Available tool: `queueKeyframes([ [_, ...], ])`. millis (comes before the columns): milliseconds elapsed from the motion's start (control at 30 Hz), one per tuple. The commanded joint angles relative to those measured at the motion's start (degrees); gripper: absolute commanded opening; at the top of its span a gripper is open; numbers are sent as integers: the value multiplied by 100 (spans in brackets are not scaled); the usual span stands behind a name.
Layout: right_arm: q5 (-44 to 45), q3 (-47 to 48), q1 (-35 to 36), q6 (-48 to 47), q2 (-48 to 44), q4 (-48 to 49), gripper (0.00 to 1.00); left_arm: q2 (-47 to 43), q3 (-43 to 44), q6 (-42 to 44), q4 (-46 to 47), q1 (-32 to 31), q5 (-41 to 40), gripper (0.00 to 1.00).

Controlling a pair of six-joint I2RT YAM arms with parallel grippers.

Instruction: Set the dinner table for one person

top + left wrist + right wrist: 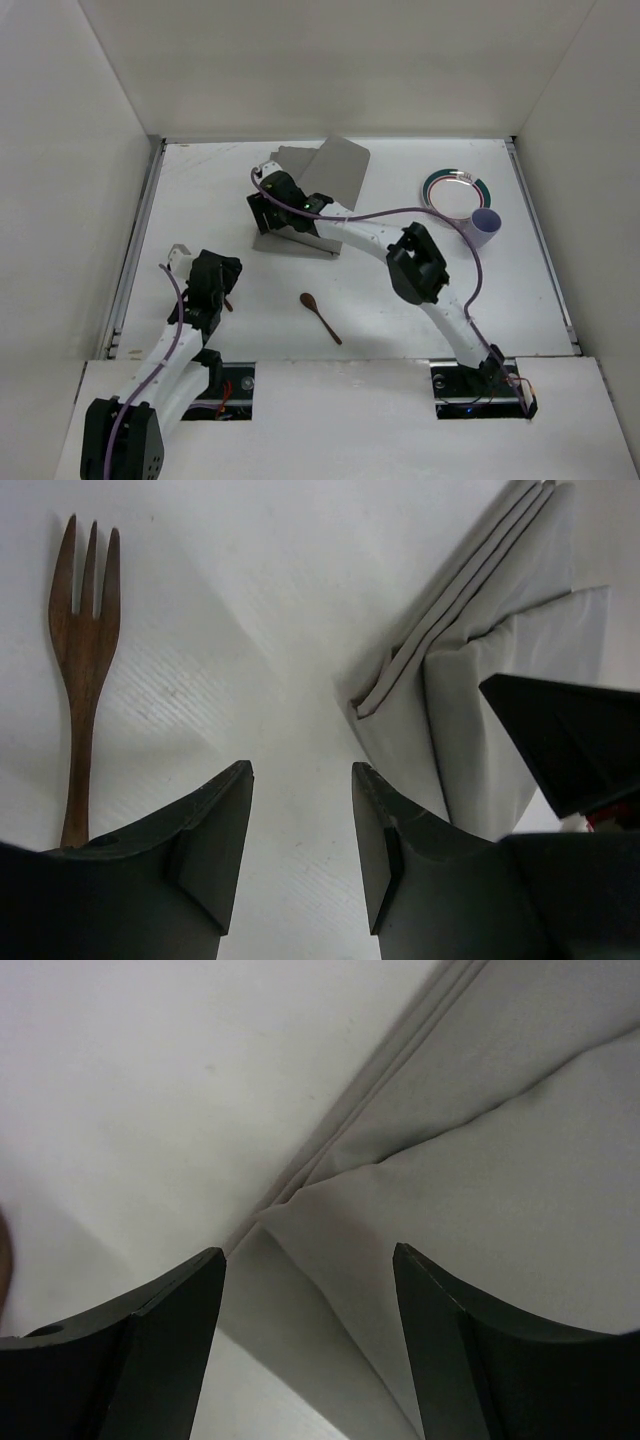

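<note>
The white dinner table (430,300) carries a grey cloth placemat (325,175), partly folded over itself, at the back middle. My right gripper (268,208) hangs open and empty over the placemat's left edge; in the right wrist view the folded cloth (480,1140) lies between and beyond the jaws (310,1260). My left gripper (216,268) is open and empty above bare table at the near left (300,780). A wooden fork (84,650) lies to its left. A wooden spoon (320,317) lies at the near middle.
A white plate with a green rim (455,190) and a lilac cup (486,228) stand at the back right. The placemat (470,690) and the right gripper's dark body (575,745) show at the right of the left wrist view. White walls enclose the table.
</note>
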Motion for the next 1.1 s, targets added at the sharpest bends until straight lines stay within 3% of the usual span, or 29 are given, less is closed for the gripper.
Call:
queueKeyframes([
  [0, 513, 1090, 155, -327, 427, -1193, 74, 5, -200, -147, 275, 66, 276, 41],
  [167, 908, 2190, 269, -432, 1104, -1827, 72, 49, -314, -147, 425, 92, 443, 41],
  [500, 1524, 4984, 384, -687, 2677, -3330, 58, 119, -367, -138, 566, 110, 628, 41],
  [567, 1612, 5468, 384, -705, 2888, -3532, 51, 93, -376, -129, 592, 119, 646, 41],
  [867, 1700, 5602, 384, -784, 2959, -3700, 48, 92, -280, -164, 575, 48, 637, 41],
  [900, 1709, 5637, 393, -767, 2977, -3743, 16, 110, -253, -138, 575, 48, 654, 41],
  [1067, 1735, 6454, 384, -477, 2987, -3797, 5, 180, -201, -129, 593, 31, 654, 42],
])
